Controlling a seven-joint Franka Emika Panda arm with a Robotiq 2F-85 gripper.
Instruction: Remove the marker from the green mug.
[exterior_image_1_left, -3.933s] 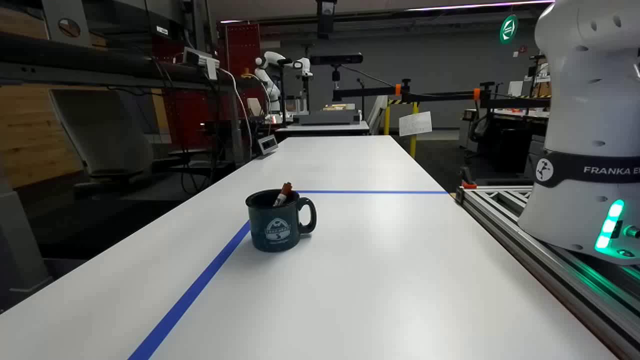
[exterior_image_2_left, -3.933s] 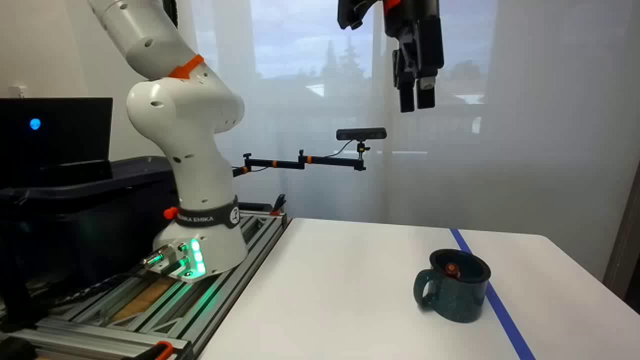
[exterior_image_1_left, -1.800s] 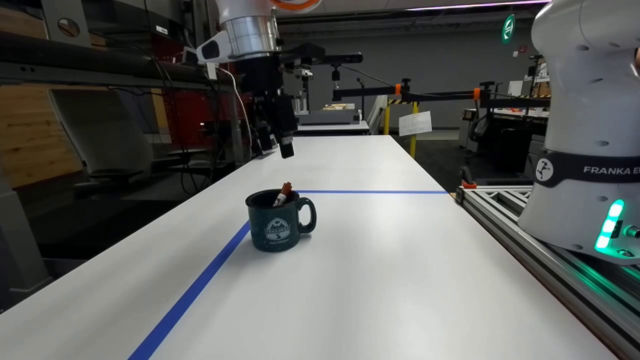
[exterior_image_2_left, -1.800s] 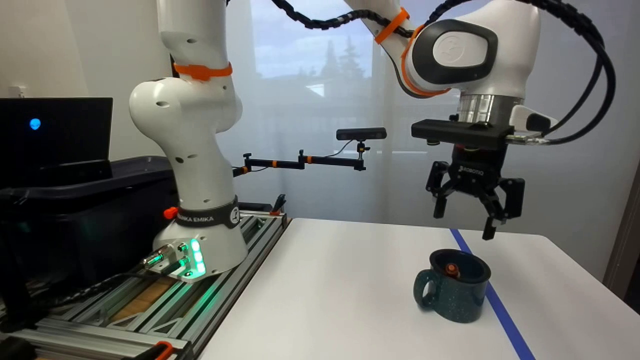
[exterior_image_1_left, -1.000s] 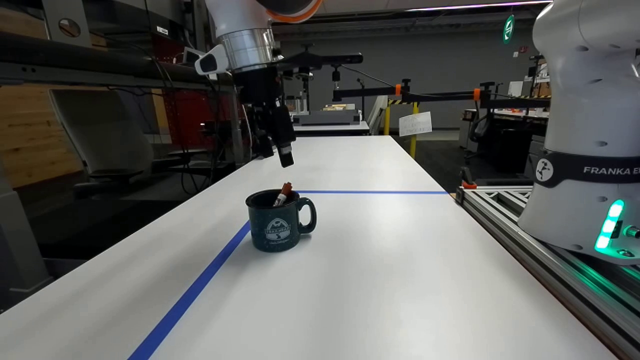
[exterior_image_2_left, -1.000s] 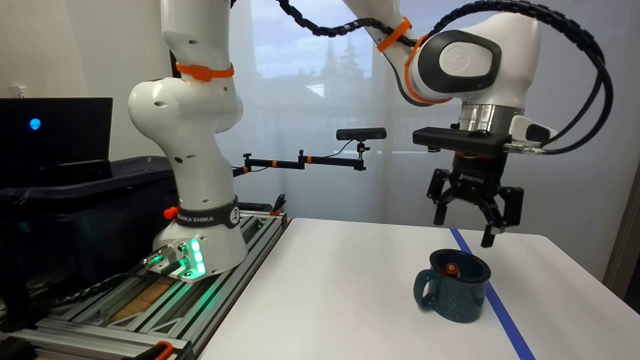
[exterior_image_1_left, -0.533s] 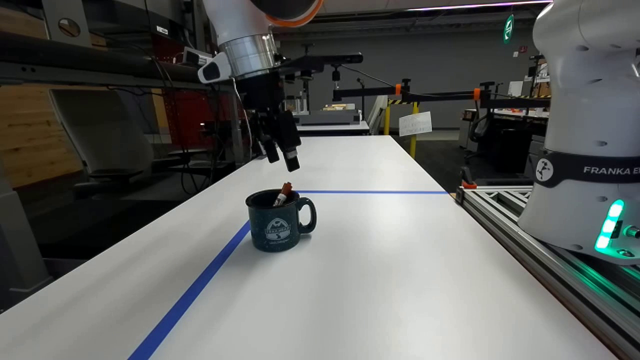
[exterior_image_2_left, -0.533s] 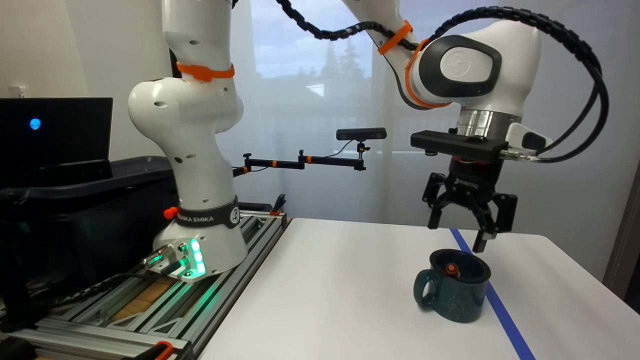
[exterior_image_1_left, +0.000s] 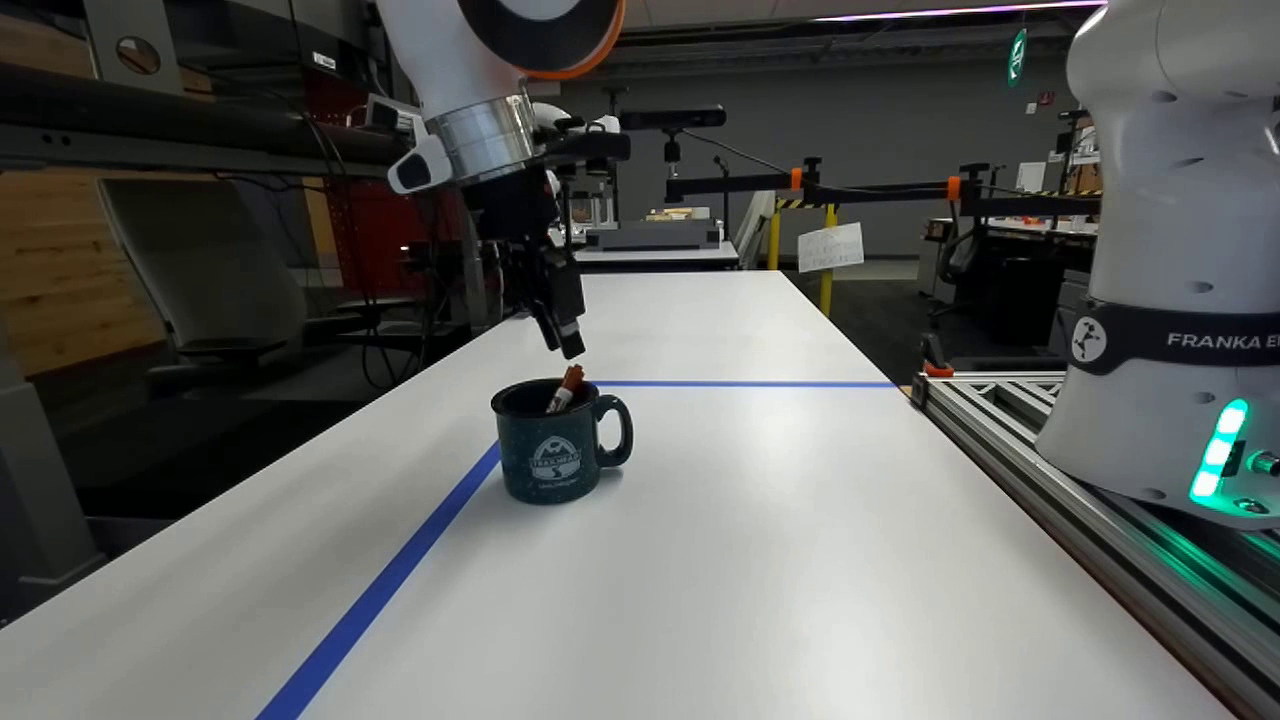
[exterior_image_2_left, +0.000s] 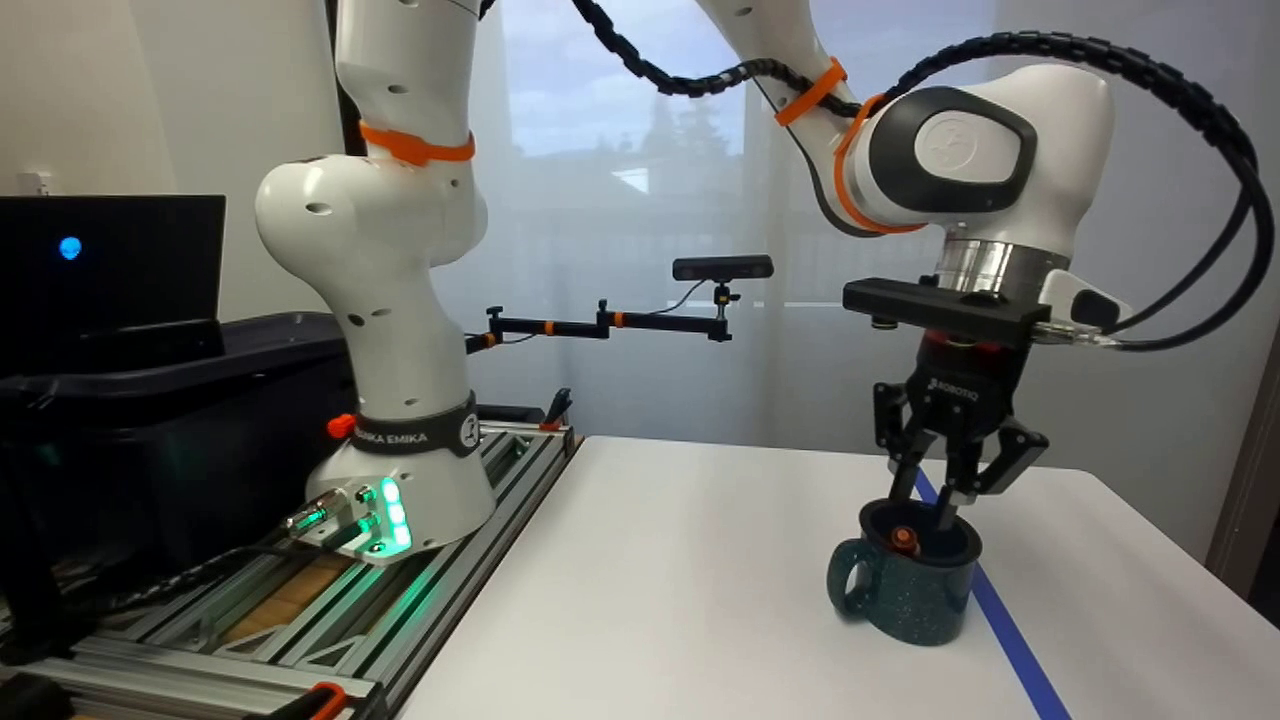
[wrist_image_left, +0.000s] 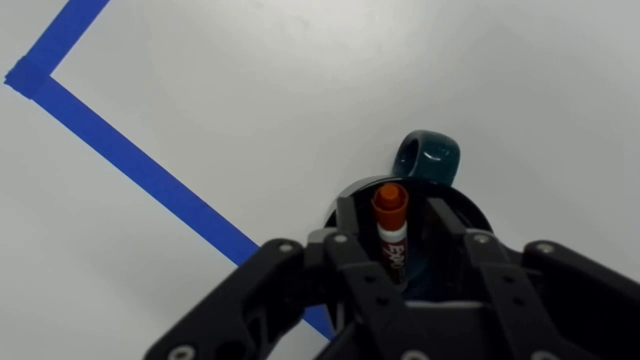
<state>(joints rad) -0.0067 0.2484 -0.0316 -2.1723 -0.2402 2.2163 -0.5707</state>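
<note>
Apparently you were at the grasp's line-up | gripper (exterior_image_2_left: 924, 508) stood half-spread, holding nothing, over the green mug (exterior_image_1_left: 545, 440) | marker (wrist_image_left: 392, 232) leaned inside it, orange cap (wrist_image_left: 390, 210) uppermost | next move likely called for descending astride the cap, then squeezing.

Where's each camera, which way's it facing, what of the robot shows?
Exterior view: above the table, looking past the mug toward a window; robot base frame left, wrist and gripper frame right.
Exterior view: seemingly lower, looking along the table toward a gray wall; base frame right, wrist and gripper left of center.
Wrist view: on the wrist, looking down into the mug at the marker; only the gripper shows, fingers at bottom.
Both exterior views share base, gripper, mug, marker, and seem to face opposite ways.
</note>
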